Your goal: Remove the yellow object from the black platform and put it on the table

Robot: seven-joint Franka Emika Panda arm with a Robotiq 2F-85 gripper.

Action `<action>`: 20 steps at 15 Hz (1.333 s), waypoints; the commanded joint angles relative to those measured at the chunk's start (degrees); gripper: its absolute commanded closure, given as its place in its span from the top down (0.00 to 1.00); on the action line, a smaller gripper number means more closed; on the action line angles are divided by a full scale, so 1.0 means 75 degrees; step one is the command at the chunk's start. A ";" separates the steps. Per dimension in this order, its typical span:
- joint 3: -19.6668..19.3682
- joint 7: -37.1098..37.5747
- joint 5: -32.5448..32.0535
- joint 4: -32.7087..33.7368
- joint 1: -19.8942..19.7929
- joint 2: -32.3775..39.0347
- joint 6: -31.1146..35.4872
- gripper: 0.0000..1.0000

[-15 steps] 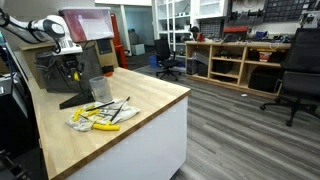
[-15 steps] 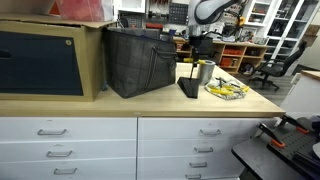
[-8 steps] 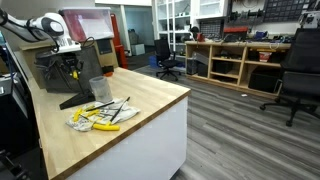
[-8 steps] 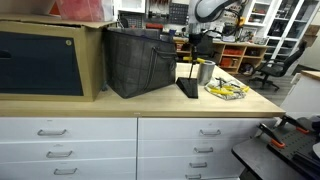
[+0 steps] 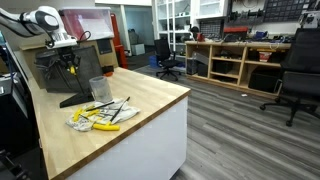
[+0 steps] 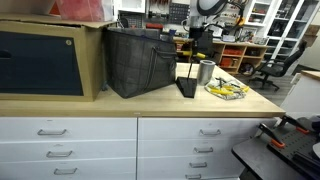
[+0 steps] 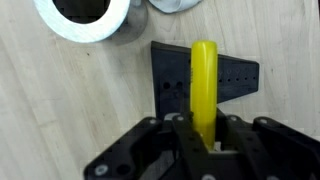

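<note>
In the wrist view my gripper (image 7: pixel 205 135) is shut on a yellow rod (image 7: pixel 204 75), which lies level, its thin black shaft pointing down, over the black platform (image 7: pixel 240 80) on the wooden table (image 7: pixel 60 110). I cannot tell whether the shaft's lower end still touches the platform. In both exterior views the gripper (image 5: pixel 71 62) (image 6: pixel 193 45) hangs above the black platform (image 5: pixel 75 98) (image 6: pixel 187 87) near the back of the table. The rod is too thin to make out well there.
A metal cup (image 7: pixel 90 15) (image 5: pixel 99 88) (image 6: pixel 205 72) stands beside the platform. A pile of yellow and white tools (image 5: pixel 100 115) (image 6: pixel 225 91) lies near the table's front. A dark fabric bag (image 6: pixel 140 60) (image 5: pixel 52 68) stands behind the platform.
The arm has risen a little above the platform, with the gripper now shut on the yellow rod. Nothing else has moved.
</note>
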 commanded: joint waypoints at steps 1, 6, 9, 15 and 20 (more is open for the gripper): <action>-0.0040 0.0071 -0.0074 -0.0412 -0.0017 -0.0683 -0.0105 0.05; -0.0053 -0.0620 -0.0309 -0.0742 -0.0127 -0.1147 -0.0700 0.05; -0.0004 -0.1471 -0.0186 -0.0969 -0.0226 -0.1331 -0.1473 0.05; -0.0218 -0.1334 -0.1352 -0.1785 -0.0089 -0.1635 -0.1947 0.05; -0.0336 0.0017 -0.2641 -0.3345 -0.0132 -0.2281 -0.0406 0.05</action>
